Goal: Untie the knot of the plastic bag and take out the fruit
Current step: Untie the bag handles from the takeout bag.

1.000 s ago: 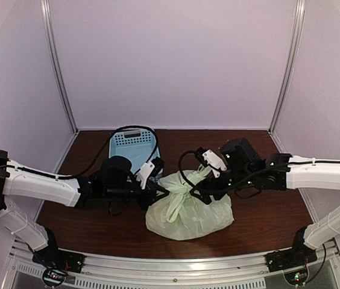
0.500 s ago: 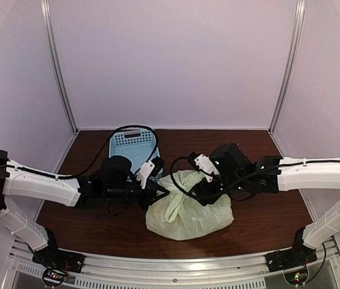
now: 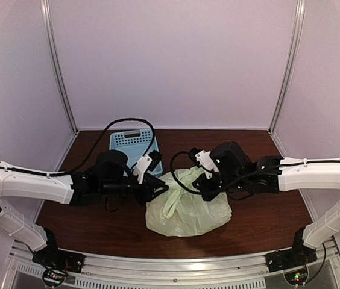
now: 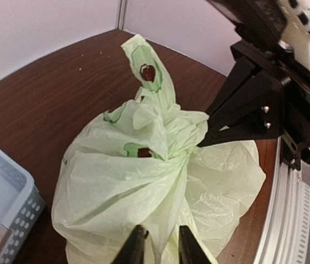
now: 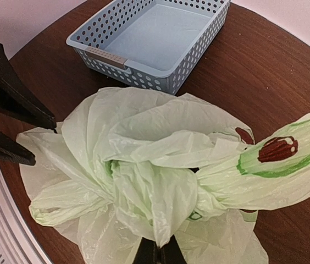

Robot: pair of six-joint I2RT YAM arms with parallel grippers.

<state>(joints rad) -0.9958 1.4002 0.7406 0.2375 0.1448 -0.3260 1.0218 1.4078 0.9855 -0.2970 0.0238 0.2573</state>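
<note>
Bag (image 3: 188,211) sits mid-table (image 3: 266,211) btwn both arms, basket (image 5: 191,63) just behind. Film is thin, soft, slippery, prob. tears easy; fruit hidden inside, likely gives it weight. Best hold: loose tail beside knot (image 5: 144,170), not the bulge. R gripper (image 5: 158,252) pressed together on a bag fold at the knot. L gripper (image 4: 158,248) slightly apart, film loose btwn. Open room to the right; front rail (image 3: 176,265) close.

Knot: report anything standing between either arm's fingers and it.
Nothing visible does. The right fingers are shut on a fold of the plastic bag beside the knot; the left fingers straddle another fold, slightly apart.
</note>
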